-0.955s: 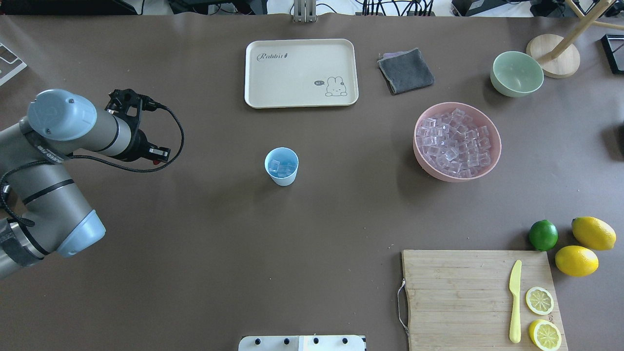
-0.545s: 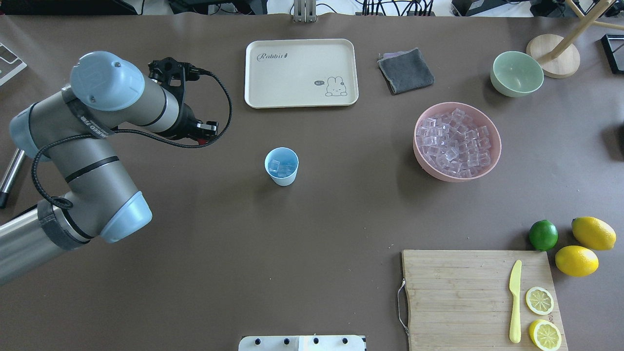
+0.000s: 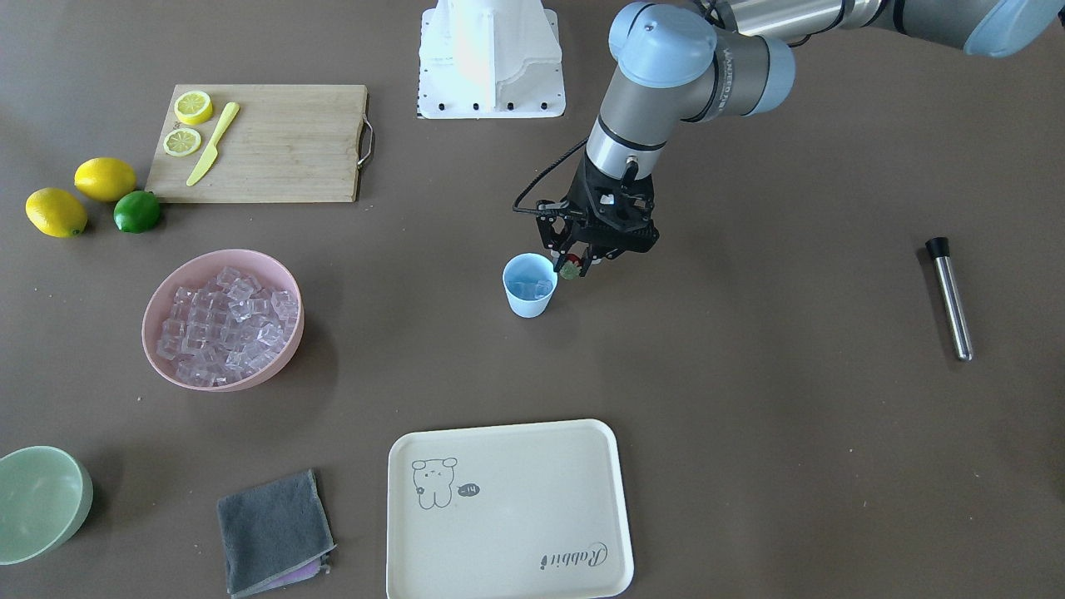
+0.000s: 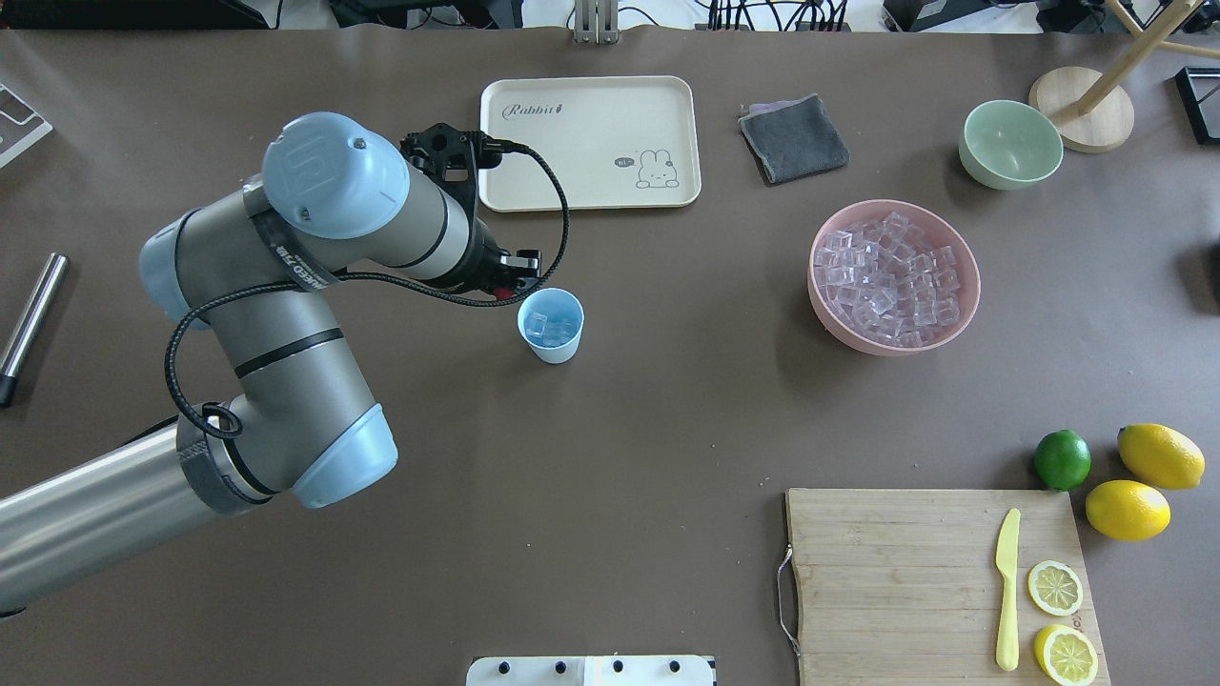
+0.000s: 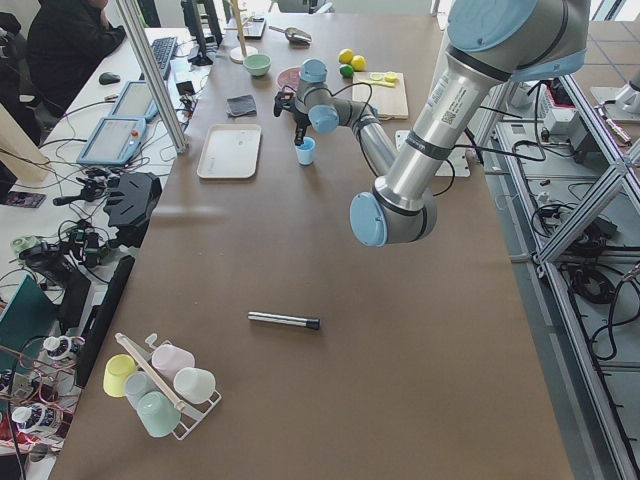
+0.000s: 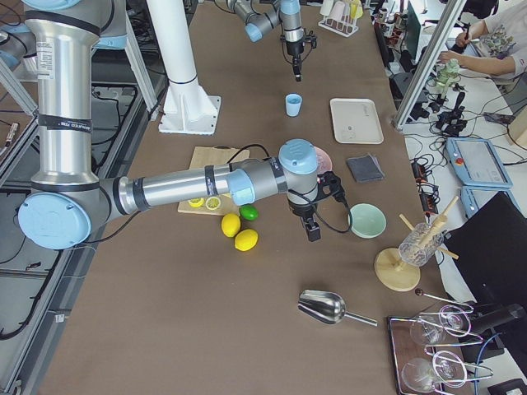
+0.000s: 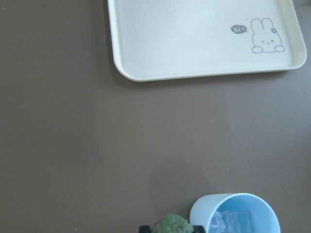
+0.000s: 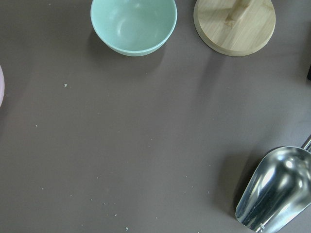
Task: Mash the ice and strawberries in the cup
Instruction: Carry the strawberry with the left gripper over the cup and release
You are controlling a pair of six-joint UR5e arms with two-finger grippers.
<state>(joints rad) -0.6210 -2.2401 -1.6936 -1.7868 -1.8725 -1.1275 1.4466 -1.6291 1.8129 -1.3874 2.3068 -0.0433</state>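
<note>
The light-blue cup (image 4: 551, 347) stands mid-table with a few clear ice cubes (image 4: 548, 327) inside. My left gripper (image 3: 580, 268) hangs just beside the cup's (image 3: 529, 306) rim, on the robot's left of it, shut on a small red strawberry (image 3: 570, 271). The strawberry's green top (image 7: 172, 225) shows at the bottom of the left wrist view, next to the cup (image 7: 204, 209). My right gripper (image 6: 314, 232) appears in the exterior right view, over the table near the pale green bowl (image 6: 366, 220); I cannot tell its state.
A pink bowl (image 4: 963, 319) full of ice sits right of the cup. A cream tray (image 4: 589, 143) lies behind it. A metal rod (image 4: 29, 324) lies far left. A cutting board (image 4: 896, 572), lemons, a lime (image 4: 1062, 459), a grey cloth (image 4: 794, 138) and a metal scoop (image 8: 274, 189) are on the right side.
My left arm has swung from the table's left side toward the middle, bringing its gripper right up to the cup's rim. The cup and other things have not moved.
</note>
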